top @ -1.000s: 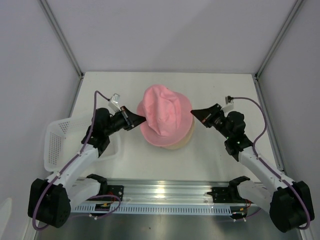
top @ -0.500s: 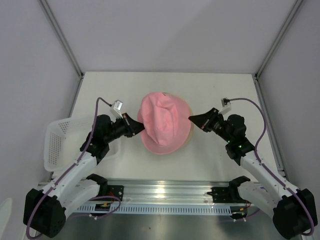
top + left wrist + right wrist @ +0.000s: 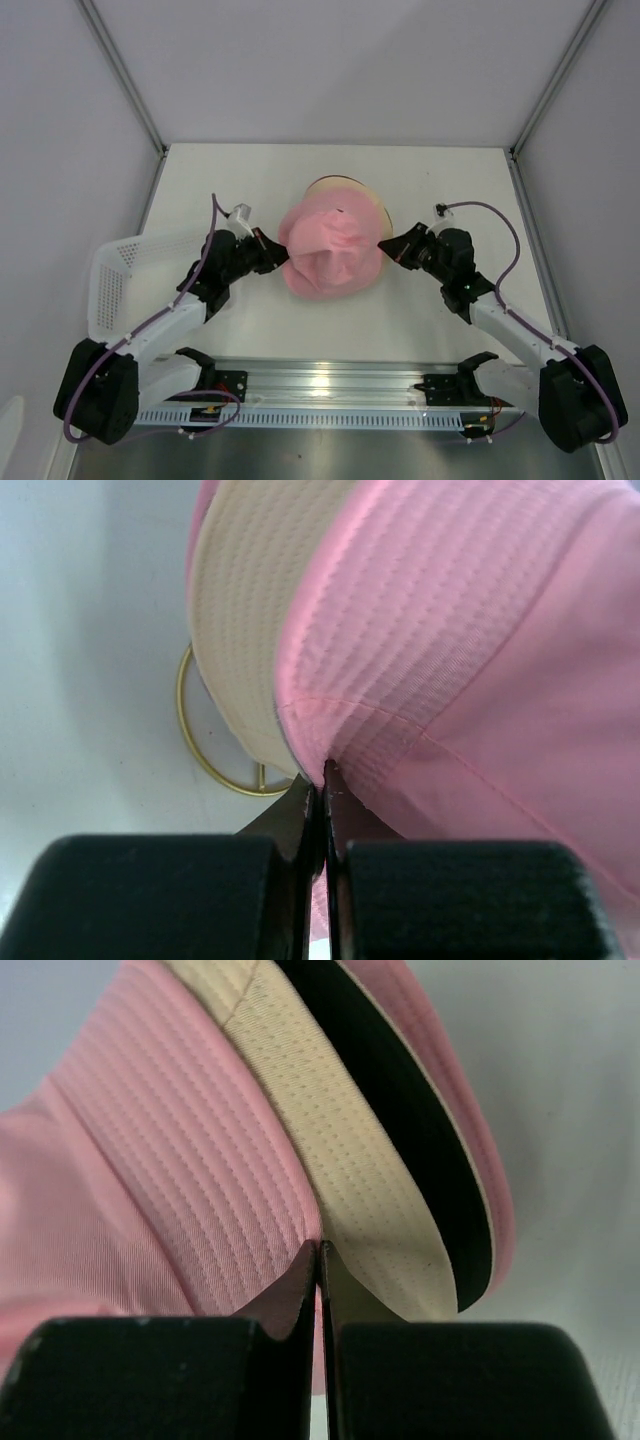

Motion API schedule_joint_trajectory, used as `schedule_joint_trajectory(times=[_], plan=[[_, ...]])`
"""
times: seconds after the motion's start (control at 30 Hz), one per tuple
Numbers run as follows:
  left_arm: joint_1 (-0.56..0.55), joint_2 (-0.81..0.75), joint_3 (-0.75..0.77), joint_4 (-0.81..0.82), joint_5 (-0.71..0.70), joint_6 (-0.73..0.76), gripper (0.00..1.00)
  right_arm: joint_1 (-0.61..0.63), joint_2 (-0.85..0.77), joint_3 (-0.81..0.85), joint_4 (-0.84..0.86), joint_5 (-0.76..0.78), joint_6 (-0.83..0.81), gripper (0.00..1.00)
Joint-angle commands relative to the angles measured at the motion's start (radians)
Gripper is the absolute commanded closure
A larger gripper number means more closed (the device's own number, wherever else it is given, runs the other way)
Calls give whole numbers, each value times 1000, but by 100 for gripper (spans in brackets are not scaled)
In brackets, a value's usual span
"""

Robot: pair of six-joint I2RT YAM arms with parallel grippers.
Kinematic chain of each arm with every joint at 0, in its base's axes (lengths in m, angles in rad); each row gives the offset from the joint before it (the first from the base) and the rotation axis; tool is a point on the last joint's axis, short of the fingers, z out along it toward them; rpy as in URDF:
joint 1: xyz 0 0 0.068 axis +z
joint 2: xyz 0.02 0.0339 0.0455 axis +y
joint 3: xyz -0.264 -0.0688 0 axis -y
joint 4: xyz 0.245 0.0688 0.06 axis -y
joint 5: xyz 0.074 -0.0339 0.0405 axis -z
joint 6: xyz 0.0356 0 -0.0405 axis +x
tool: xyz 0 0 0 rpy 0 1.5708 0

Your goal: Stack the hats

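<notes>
A pink hat [image 3: 330, 250] lies on top of a beige hat [image 3: 345, 189] in the middle of the table. The beige brim shows at the far side. My left gripper [image 3: 281, 254] is shut on the pink hat's left brim [image 3: 330, 730]. My right gripper [image 3: 384, 245] is shut on its right brim [image 3: 250, 1190]. In the right wrist view the beige brim [image 3: 350, 1210], a black hat's brim [image 3: 420, 1170] and another pink brim [image 3: 480, 1190] lie stacked beside the held one. In the left wrist view the beige brim [image 3: 235, 630] sits under the pink one.
A white plastic basket [image 3: 125, 280] stands at the table's left edge, beside my left arm. A thin gold ring [image 3: 205, 750] lies on the table under the hats in the left wrist view. White walls enclose the table on three sides.
Both grippers moved down and toward me with the pink hat's brim. The pink hat slid nearer and its crown sagged. The beige hat's far brim became uncovered.
</notes>
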Motion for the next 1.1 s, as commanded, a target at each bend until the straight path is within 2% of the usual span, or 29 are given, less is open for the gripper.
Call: schedule_joint_trajectory(times=[0.0, 0.13, 0.47, 0.57, 0.73, 1.07], plan=[[-3, 62, 47, -3, -8, 28, 99, -39, 66, 9, -13, 49, -24, 100], [-3, 45, 55, 2, 1, 38, 99, -64, 62, 35, -23, 47, -25, 100], [-3, -33, 122, -13, -11, 103, 96, -73, -87, 155, -142, 112, -125, 100], [-3, 22, 149, 14, -11, 121, 96, -79, -64, 155, -139, 121, -145, 100], [-16, 209, 166, 75, 33, 94, 99, -102, 44, 112, -98, 93, -122, 100], [-73, 398, 172, 128, -45, 107, 99, -146, 180, 85, -38, 80, -145, 100]])
